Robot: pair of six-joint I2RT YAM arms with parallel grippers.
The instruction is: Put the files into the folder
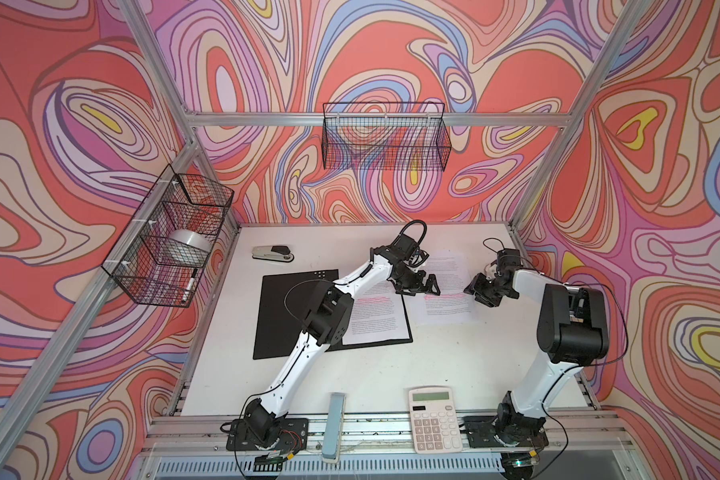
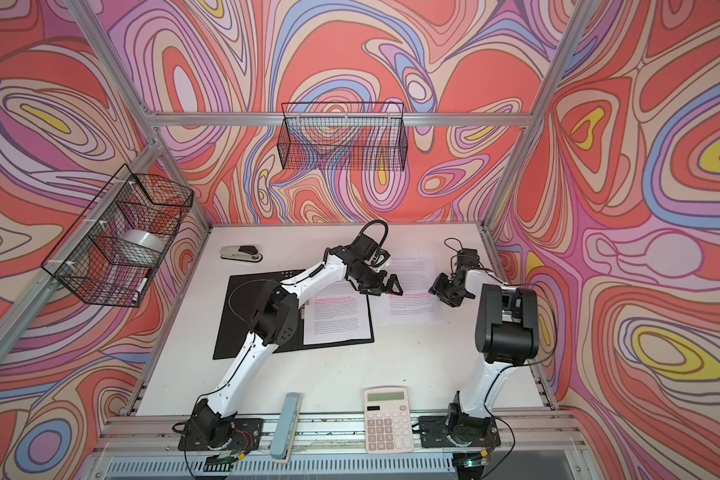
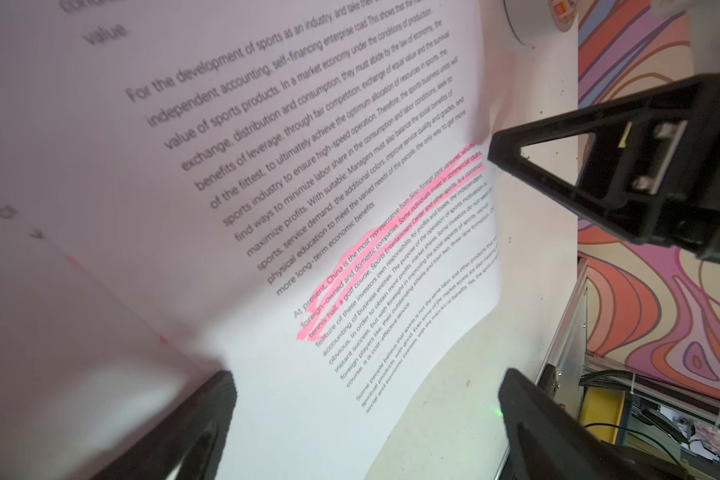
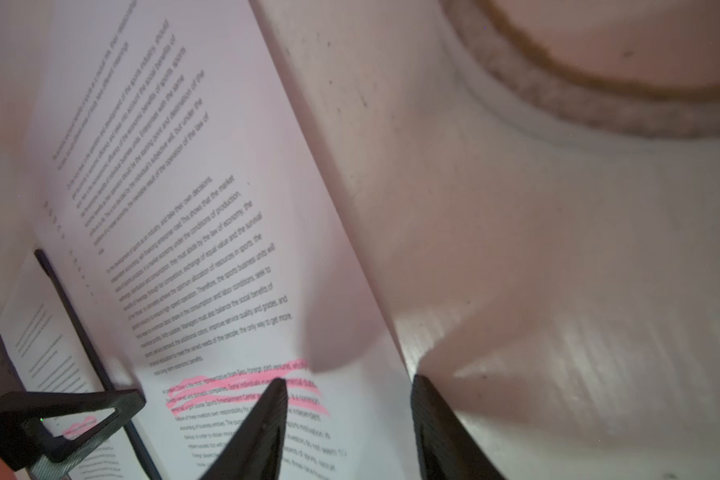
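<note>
Where swirled walls (image 1: 59, 124) ring white table (image 1: 433, 365) (files (image 1: 449, 307) atop), left jaws wide, right jaws half-apart.

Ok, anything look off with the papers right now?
One sheet lies outside the folder, on the table to its right, slightly skewed; its edge looks buckled beside the right gripper.

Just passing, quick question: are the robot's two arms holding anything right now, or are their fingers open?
Left gripper: open, holding nothing, above the loose sheet.
Right gripper: open at that sheet's edge, holding nothing.
</note>
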